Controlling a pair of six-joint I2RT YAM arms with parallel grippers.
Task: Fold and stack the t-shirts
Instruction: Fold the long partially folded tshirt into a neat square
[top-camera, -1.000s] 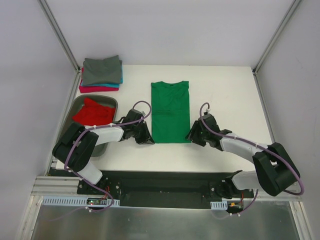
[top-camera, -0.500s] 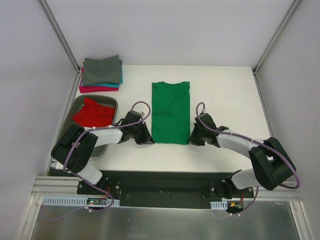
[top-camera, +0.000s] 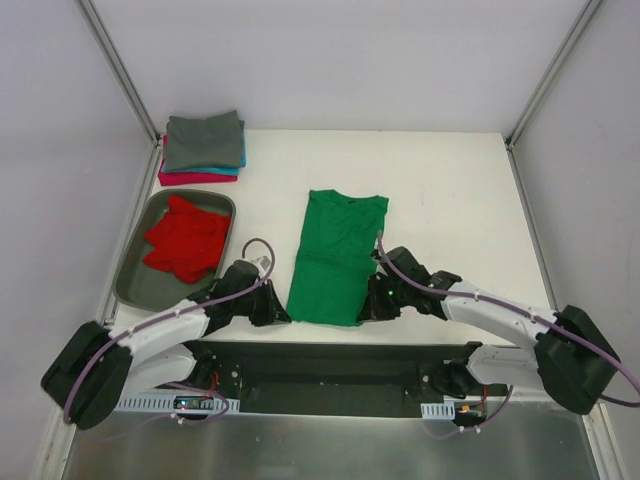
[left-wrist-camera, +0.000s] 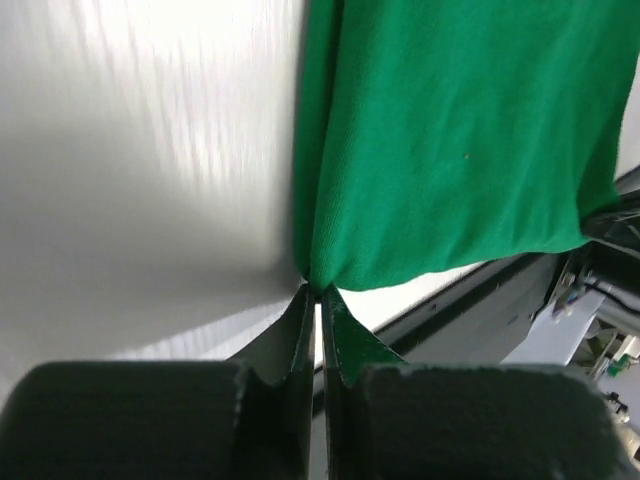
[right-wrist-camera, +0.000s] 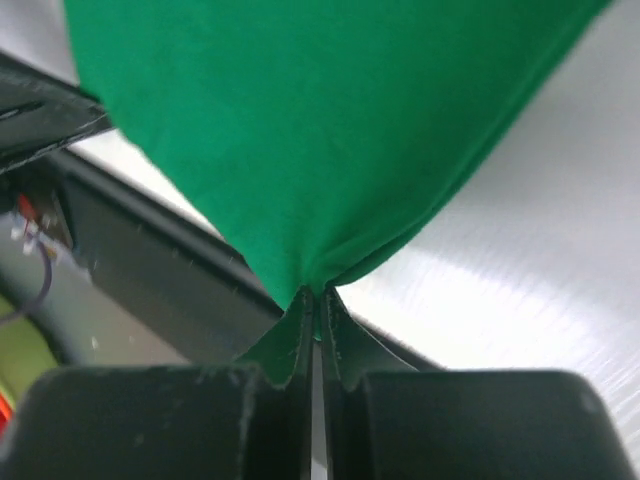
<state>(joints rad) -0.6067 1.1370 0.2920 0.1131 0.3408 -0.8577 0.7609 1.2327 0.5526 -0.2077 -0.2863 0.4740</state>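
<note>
So here's where we're at: the green t-shirt (top-camera: 335, 258) lies flat on the white table (top-camera: 450, 190), roughly in the middle, as a narrow rectangle with no sleeves sticking out. Its long axis runs away from us, collar at the far end and hem right at the near edge by the arm bases. It's a bit skewed, with the collar end leaning right.

Both arms have a corner. The left gripper (left-wrist-camera: 318, 295) has its jaws pressed together on the near-left hem corner, and the right gripper (right-wrist-camera: 315, 300) is doing the same on the near-right one. In both wrist views the cloth bunches to a point right where the fingers meet, so we're calling that a proper pinch on each side.

What matters for the next move is that the whole shirt stretches away from both sets of jaws toward the far side. We reckon the hem has to be lifted and carried forward over the body to land near the collar. Neither arm is really closer since each owns its own corner, so they'd need to travel together or the skew gets worse.

Room-wise it looks fine to us. The table is smooth and the cloth should slide easily. The folded stack (top-camera: 203, 145), grey on top, is well apart at the far-left corner. The red t-shirt (top-camera: 188, 240) is crumpled in the tray (top-camera: 130, 285) off to the left.
</note>
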